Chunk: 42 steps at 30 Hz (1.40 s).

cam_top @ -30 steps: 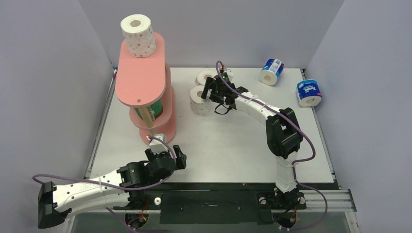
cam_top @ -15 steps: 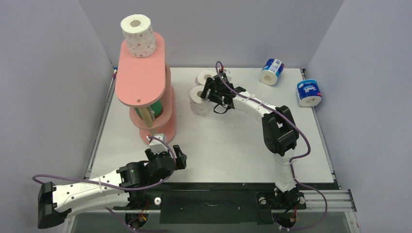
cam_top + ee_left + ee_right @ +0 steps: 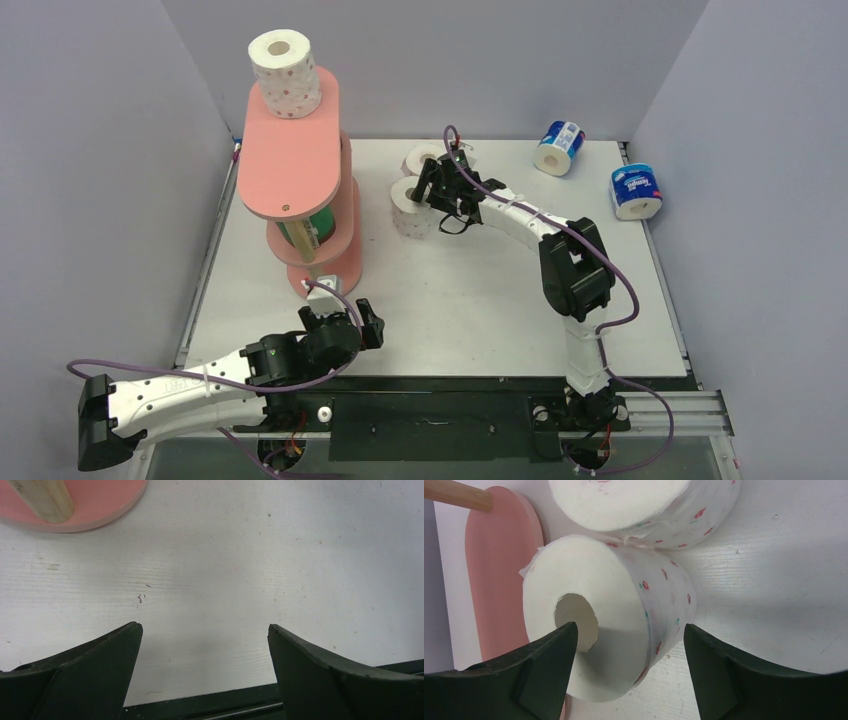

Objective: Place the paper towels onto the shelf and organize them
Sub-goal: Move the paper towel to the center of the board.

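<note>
White counter (image 3: 774, 580) carries a red-dotted white paper roll (image 3: 634, 605); the right pincer (image 3: 626, 627), spread, straddles its wall. Better to squeeze gently, lifting clear of the twin roll (image 3: 649, 500) at 12 o'clock.

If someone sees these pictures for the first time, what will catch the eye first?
The tall pink shelf at the left rear, with a dotted roll standing on its top board. Next, the right gripper, with its fingers at another dotted roll at mid-table.
</note>
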Each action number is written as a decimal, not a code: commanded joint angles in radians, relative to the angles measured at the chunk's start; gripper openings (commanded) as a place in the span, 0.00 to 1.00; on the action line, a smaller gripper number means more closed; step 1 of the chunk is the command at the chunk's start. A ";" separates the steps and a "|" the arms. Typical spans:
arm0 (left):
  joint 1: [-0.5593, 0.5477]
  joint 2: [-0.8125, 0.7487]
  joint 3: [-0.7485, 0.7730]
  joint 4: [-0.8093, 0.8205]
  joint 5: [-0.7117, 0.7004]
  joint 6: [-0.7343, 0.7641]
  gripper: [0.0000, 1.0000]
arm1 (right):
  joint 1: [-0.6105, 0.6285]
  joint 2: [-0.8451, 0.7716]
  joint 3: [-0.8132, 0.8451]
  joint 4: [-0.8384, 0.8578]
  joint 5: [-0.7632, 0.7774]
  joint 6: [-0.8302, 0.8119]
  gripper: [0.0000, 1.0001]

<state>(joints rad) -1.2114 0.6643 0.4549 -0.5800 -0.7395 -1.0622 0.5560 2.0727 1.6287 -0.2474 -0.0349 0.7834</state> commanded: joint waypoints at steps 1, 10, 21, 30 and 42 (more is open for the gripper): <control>-0.005 0.003 0.028 0.008 -0.027 -0.015 0.97 | -0.008 -0.009 0.008 0.028 0.024 0.022 0.76; -0.005 0.004 0.034 0.002 -0.032 -0.013 0.97 | -0.035 0.006 0.017 0.032 0.016 0.050 0.71; -0.005 0.011 0.037 0.005 -0.033 -0.011 0.97 | -0.028 0.011 -0.007 0.063 -0.012 0.042 0.56; -0.005 0.029 0.041 0.014 -0.025 -0.010 0.97 | -0.026 0.015 -0.006 0.032 -0.022 0.021 0.48; -0.005 0.020 0.049 0.013 -0.029 -0.001 0.97 | -0.025 -0.089 -0.076 0.018 0.002 -0.018 0.26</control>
<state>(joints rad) -1.2114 0.6952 0.4553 -0.5804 -0.7403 -1.0618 0.5251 2.0594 1.5909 -0.1867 -0.0597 0.8062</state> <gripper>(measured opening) 0.972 0.380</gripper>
